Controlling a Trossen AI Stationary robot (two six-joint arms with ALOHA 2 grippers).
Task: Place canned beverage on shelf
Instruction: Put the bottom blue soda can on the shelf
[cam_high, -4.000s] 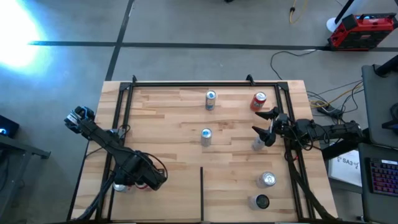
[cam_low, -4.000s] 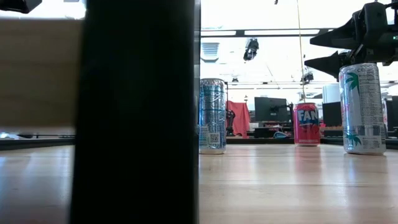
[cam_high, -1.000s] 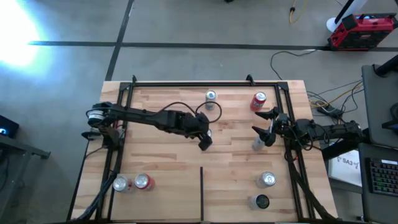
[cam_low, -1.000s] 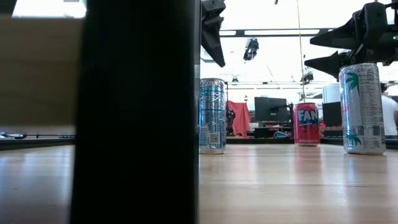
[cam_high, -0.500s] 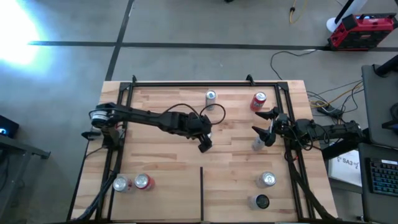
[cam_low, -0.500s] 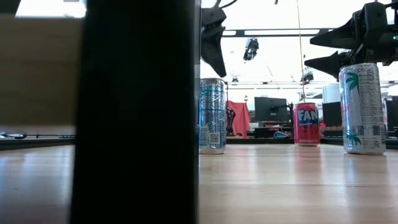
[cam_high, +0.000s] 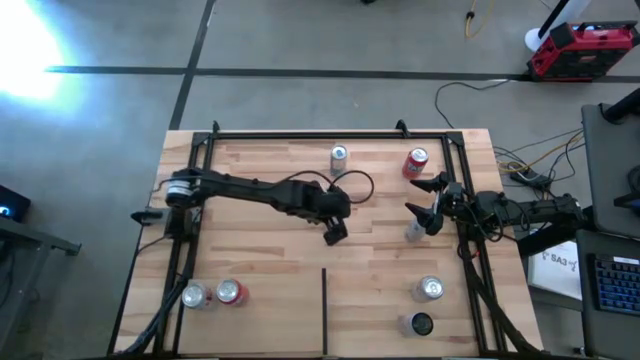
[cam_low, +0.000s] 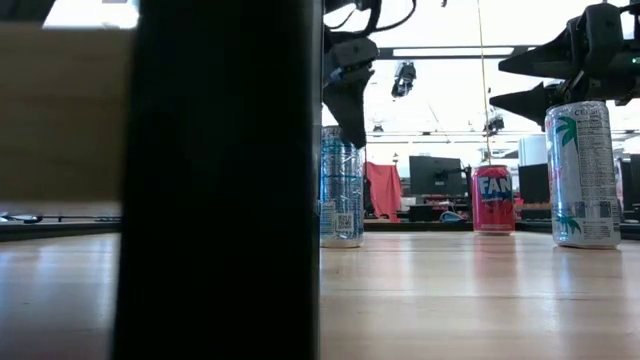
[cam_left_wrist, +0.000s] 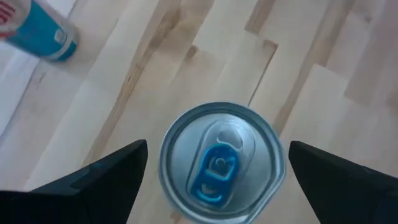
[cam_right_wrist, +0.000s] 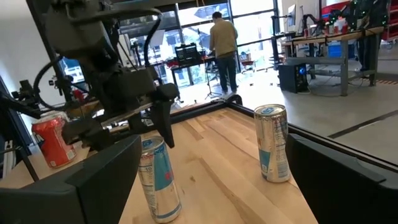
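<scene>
The shelf (cam_high: 270, 265) is a big wooden board with black rails around it. Many cans already stand on it.

The left gripper (cam_high: 334, 228) hangs right over a silver can with a blue tab (cam_left_wrist: 221, 163) near the middle of the shelf. The fingers (cam_left_wrist: 99, 177) are spread wide, one on each side of the can top, and they are not touching it. So this can is not picked up yet. I think the arm is about to come down and grab it.

The right gripper (cam_high: 424, 200) waits near the shelf's right rail, fingers spread and holding nothing, just above a tall white can (cam_low: 583, 175).

Other cans on the shelf: a red Fanta can (cam_high: 416, 163) and a silver can (cam_high: 338, 158) near the far rail, and two cans (cam_high: 212, 294) near the left front corner.

Still to do: grab the can, move it and let go.
</scene>
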